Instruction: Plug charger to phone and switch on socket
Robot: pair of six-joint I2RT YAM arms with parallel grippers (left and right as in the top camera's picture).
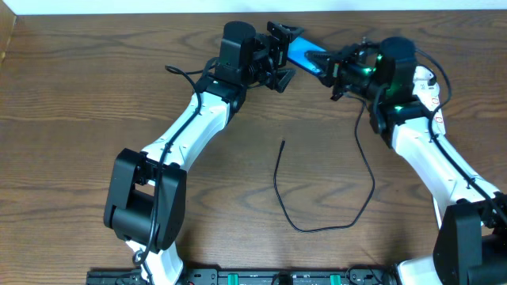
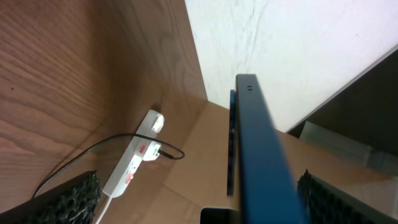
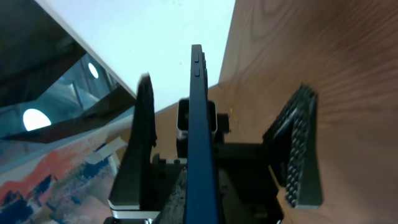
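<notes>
Phone (image 1: 301, 52) location: above the rear centre of the worktop (image 1: 79, 95), between the two claws, w/ part of its blue screen visible from overhead. No part of it rests on the worktop.

Right claw (image 1: 323, 65): closed down on one end of the phone. In the right wrist view we see the phone (image 3: 202, 124) edge-on, running straight out from this grip.

Left claw (image 1: 283, 57): spread wide, holding nothing. In the left wrist view its ribbed pads (image 2: 68, 199) stand on either side of the phone (image 2: 258, 162) w/ a clear gap on each side; we see no contact.

Charger (image 1: 317, 229): lies loose on the worktop, fwd of both claws and well apart from the phone. Its connector tip (image 1: 283, 142) is free, near the worktop centre. From there the cable runs toward the front edge, curves round to the right, then heads back up beside the right arm.

Socket (image 2: 134, 163): seen in the left wrist and overhead views. It is a white strip lying flat on the worktop w/ red marks on top, a thin black lead entering its side and a white cord leaving the near end. Switch pos.: we cannot tell.
</notes>
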